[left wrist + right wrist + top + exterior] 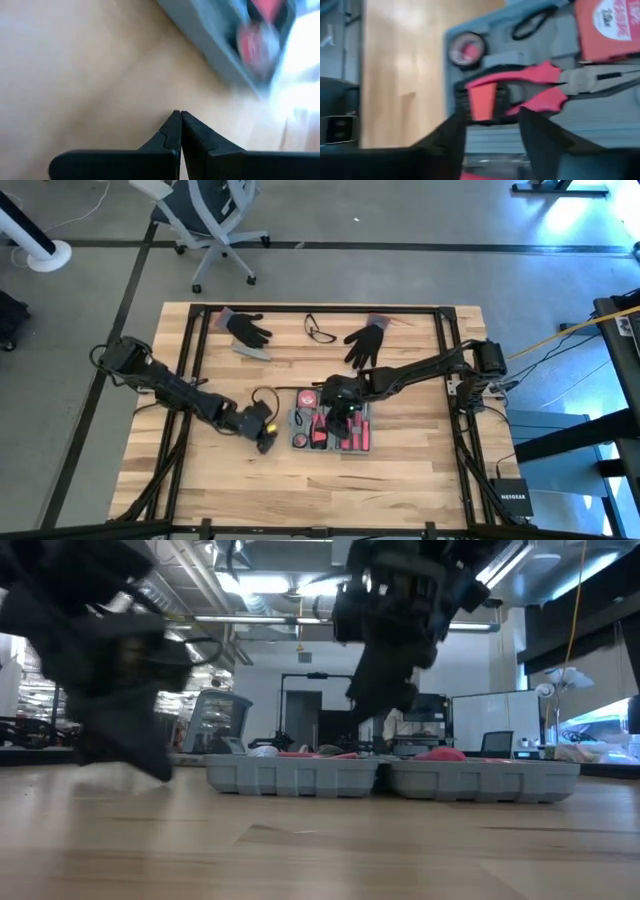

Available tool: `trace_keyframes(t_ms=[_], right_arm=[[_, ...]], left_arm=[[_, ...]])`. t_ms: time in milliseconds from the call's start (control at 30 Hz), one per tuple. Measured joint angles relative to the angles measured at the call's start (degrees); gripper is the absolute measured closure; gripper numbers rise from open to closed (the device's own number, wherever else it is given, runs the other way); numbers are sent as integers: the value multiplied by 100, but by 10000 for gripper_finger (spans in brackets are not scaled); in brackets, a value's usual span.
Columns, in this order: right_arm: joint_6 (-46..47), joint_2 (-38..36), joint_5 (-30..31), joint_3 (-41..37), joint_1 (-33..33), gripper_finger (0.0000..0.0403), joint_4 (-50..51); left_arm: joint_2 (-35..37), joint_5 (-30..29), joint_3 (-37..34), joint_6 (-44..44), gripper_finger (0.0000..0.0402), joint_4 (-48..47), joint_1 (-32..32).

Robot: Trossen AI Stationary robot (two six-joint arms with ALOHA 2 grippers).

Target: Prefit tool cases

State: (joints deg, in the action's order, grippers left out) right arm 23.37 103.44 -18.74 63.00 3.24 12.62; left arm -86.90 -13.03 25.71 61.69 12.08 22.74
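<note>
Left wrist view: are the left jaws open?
No. The left gripper has its jaws pressed together with nothing between them, over bare table beside the case.

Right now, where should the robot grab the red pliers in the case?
Probably by the two red handles of the pliers, coming straight down from above. They lie flat in the open tool case, handles spread, and the open right gripper hangs just over them.

Left end effector point(178, 117) closed, right end effector point(490, 122) spread.
</note>
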Motion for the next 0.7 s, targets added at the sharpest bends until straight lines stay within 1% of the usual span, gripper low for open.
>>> trace_keyframes(t_ms=[100,167,200,267,400,467,533,600,700], right_arm=[[-326,116,-334,-2,-33,175,-167],[-664,153,-498,2,-21,156,-264],[-793,172,-475,2,-8,151,-290],[-948,183,-364,2,13,148,-304],[-1122,183,-328,4,-34,157,-316],[-1185,183,-201,4,-48,164,-313],[-1182,181,-124,6,-43,168,-316],[-1181,181,-39,7,-39,170,-301],[-1180,181,64,9,-35,170,-301]], left_arm=[[-15,-86,18,120,401,-324,465],[-66,-368,16,395,401,-359,760],[-96,-493,16,504,401,-319,895],[-228,-713,34,690,401,-83,1034],[-779,-762,236,777,402,455,1086],[-1106,-747,463,591,402,653,1087],[-1350,-553,752,334,402,800,1079],[-1460,-446,1029,-14,402,741,1058],[-1564,-414,1307,-104,402,626,1034]])
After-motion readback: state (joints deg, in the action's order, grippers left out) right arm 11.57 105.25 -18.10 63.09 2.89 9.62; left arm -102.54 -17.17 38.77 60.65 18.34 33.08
